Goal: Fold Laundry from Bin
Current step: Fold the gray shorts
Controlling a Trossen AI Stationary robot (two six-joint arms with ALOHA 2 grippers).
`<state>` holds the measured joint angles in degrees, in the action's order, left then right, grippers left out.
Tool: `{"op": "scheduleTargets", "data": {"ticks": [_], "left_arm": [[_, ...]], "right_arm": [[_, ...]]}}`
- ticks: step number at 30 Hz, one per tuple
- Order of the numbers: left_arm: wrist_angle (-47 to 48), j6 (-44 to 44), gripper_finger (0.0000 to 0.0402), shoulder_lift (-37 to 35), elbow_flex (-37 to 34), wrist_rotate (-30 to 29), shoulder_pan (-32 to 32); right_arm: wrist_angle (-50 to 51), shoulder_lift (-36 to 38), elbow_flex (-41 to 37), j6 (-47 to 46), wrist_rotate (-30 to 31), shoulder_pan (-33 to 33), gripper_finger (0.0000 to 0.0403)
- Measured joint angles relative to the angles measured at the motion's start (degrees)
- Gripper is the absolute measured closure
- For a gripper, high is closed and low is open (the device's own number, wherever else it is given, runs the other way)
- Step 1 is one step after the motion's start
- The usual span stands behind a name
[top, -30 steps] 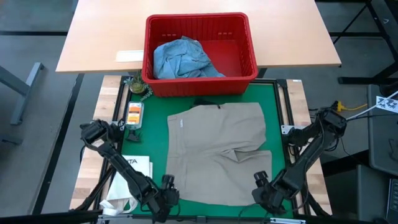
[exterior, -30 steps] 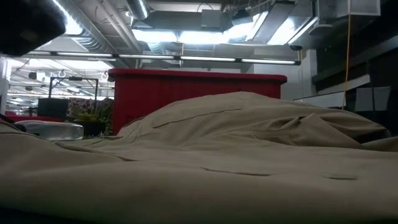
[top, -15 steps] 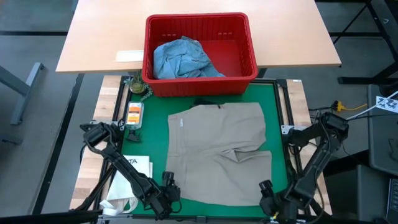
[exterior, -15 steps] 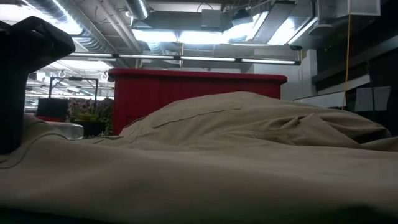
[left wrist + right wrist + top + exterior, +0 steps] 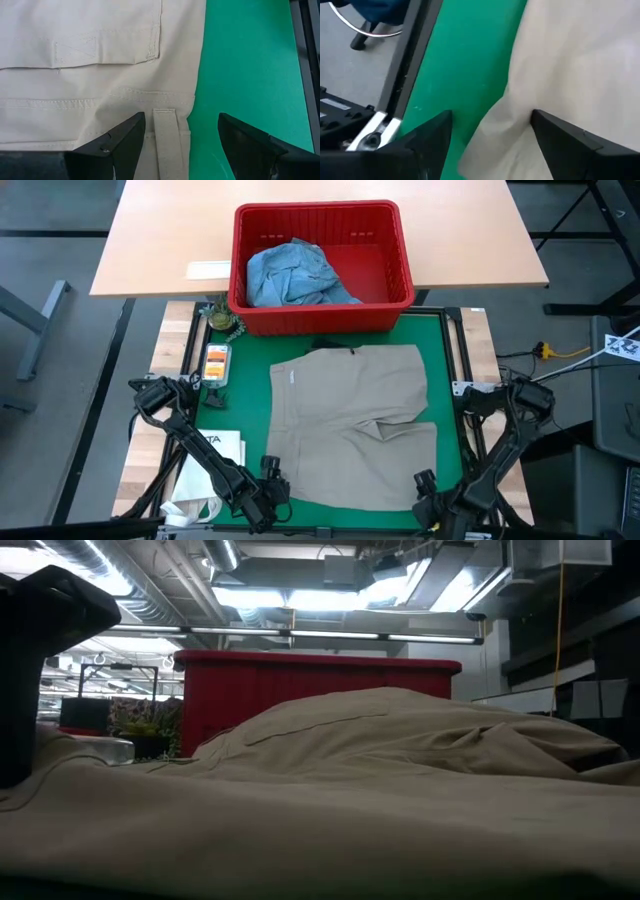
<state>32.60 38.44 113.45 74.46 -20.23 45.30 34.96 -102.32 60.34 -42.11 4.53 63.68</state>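
Only the letters "TA" can be read, printed on the white paper bag (image 5: 215,450) lying on the green mat (image 5: 445,395) (the rest is cut off).

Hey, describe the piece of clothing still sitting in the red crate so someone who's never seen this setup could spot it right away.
Start at the red bin standing at the far edge of the green mat, half on the pale wooden table. Inside it, bunched against one side, lies a crumpled light blue garment. It is the only clothing in the bin and the only blue piece; the khaki garment lies spread flat on the mat.
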Motion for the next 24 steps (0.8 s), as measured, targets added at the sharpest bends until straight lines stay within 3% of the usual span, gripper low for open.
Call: {"op": "scheduleTargets", "data": {"ticks": [3,6,14,18,24], "left_arm": [[0.0,0.0,0.0163,0.0,0.0,0.3,0.0],[0.0,0.0,0.0189,0.0,0.0,0.3,0.0],[-0.1,0.0,0.032,0.0,0.0,1.7,0.0],[2.5,0.9,0.039,0.1,2.4,7.4,-0.7],[11.7,1.8,0.0398,0.1,11.7,12.5,-1.0]], "right_arm": [[0.1,-0.8,0.1,0.0,0.1,0.0,0.0151],[0.6,-1.0,0.2,-0.1,0.5,0.0,0.0202],[1.9,-1.0,0.9,-0.2,1.2,-0.1,0.0388],[9.3,-1.0,5.5,0.3,0.5,-0.1,0.0374],[20.4,-0.7,16.7,2.6,-0.7,0.1,0.0384]]}}
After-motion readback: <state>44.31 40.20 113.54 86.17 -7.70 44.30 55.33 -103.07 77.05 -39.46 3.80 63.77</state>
